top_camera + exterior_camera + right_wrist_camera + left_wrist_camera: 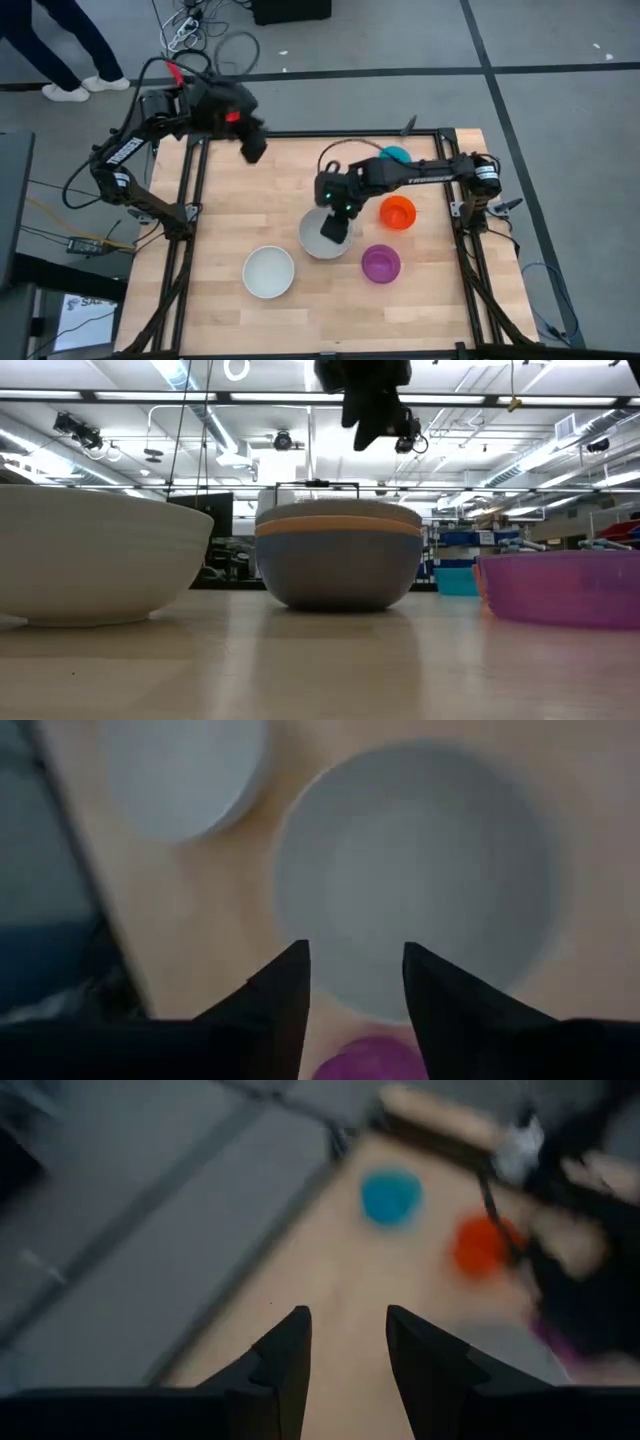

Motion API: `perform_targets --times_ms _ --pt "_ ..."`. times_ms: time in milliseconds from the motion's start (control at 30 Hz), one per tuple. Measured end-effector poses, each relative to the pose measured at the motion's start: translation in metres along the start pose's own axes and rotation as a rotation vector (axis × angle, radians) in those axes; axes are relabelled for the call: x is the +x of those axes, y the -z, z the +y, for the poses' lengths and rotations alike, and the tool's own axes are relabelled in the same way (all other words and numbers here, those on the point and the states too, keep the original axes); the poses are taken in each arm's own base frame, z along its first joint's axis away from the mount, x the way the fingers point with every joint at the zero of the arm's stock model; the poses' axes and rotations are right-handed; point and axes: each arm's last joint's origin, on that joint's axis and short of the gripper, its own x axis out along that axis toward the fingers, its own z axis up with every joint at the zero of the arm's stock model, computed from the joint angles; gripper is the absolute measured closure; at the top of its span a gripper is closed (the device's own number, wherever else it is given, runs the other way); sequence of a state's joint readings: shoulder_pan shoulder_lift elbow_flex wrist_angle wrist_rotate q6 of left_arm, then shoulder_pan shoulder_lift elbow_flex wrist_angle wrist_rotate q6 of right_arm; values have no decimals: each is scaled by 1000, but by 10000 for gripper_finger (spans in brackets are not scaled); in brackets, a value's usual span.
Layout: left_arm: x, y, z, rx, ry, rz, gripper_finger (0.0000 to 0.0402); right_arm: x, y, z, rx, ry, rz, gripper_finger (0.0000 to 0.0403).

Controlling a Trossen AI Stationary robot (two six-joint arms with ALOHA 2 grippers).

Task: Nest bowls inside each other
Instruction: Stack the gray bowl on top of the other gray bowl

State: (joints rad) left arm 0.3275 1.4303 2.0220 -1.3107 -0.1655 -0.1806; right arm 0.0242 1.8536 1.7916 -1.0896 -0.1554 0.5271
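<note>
A grey bowl (316,240) sits mid-table. In the low view it tops a nested stack (338,565) with an orange rim band (338,526) showing below its rim. My right gripper (335,228) hangs open above this bowl (420,870), clear of it (365,435), with nothing between its fingers. A white bowl (269,271) stands to the near left, a purple bowl (381,263) to the near right, a red-orange bowl (397,212) to the right, and a teal bowl (396,154) partly behind the right arm. My left gripper (255,148) is open and raised over the far left corner (348,1315).
A black metal frame (190,215) borders the wooden table on all sides. Bare wood lies along the left side and the near edge. A person's legs and white shoes (75,85) stand on the floor beyond the far left corner.
</note>
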Motion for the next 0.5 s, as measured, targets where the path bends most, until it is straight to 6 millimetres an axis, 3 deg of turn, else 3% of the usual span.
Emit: perform_targets --times_ms 167,267,367,500 --pt "2 30 -2 -15 142 334 260 -49 7 -13 68 171 -192 262" --pt "13 46 -8 -43 236 402 260 -88 16 -22 112 256 -333 265" --pt "27 65 -17 -6 279 464 260 -126 30 -32 155 333 -469 266" --pt "58 105 -31 195 309 652 260 -166 54 -41 231 407 -611 266"
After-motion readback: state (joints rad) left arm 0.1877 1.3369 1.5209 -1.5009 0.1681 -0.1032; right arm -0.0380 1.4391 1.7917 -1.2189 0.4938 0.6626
